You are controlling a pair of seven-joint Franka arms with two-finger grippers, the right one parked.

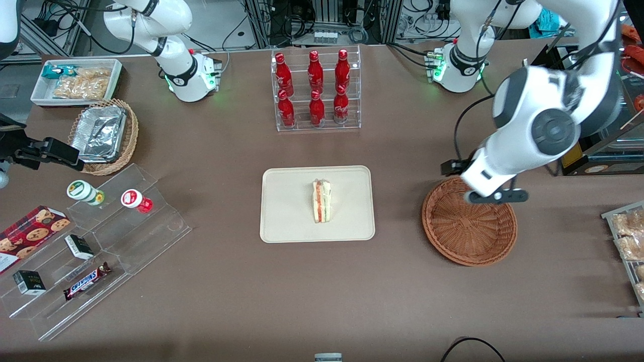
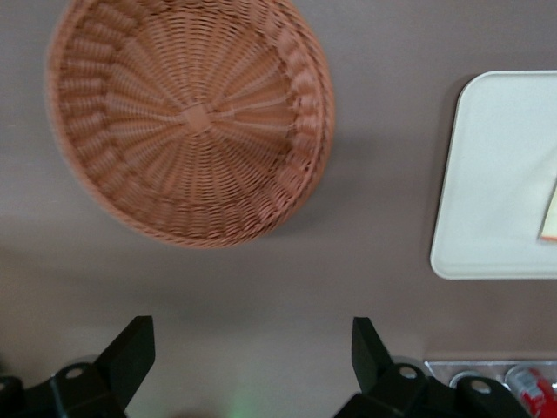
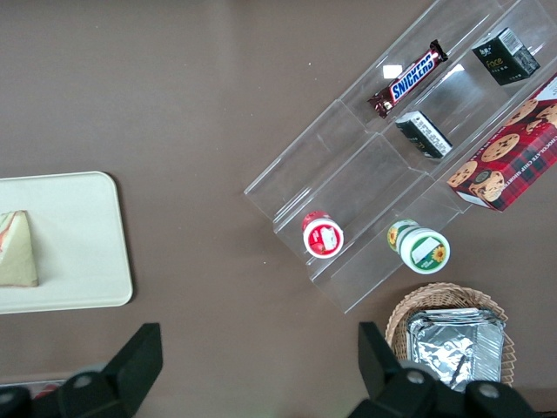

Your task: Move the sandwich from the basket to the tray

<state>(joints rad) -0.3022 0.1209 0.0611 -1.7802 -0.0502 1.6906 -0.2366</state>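
Observation:
The sandwich (image 1: 321, 201), a white wedge with red and green filling, lies near the middle of the cream tray (image 1: 287, 211); the right wrist view shows the sandwich (image 3: 17, 248) on the tray (image 3: 83, 235) too. The reddish-brown wicker basket (image 1: 469, 229) sits beside the tray, toward the working arm's end, with nothing in it. My gripper (image 1: 495, 196) hangs above the basket's rim farther from the front camera. In the left wrist view the gripper (image 2: 251, 348) is open and holds nothing, over bare table beside the basket (image 2: 191, 122); the tray (image 2: 496, 174) and a sliver of sandwich (image 2: 550, 213) show.
A clear rack of red bottles (image 1: 316, 90) stands farther from the front camera than the tray. Toward the parked arm's end are a stepped acrylic shelf (image 1: 95, 251) with snacks, a tan basket with a foil container (image 1: 103, 136) and a white snack bin (image 1: 75, 80). Bagged snacks (image 1: 629, 241) lie at the working arm's end.

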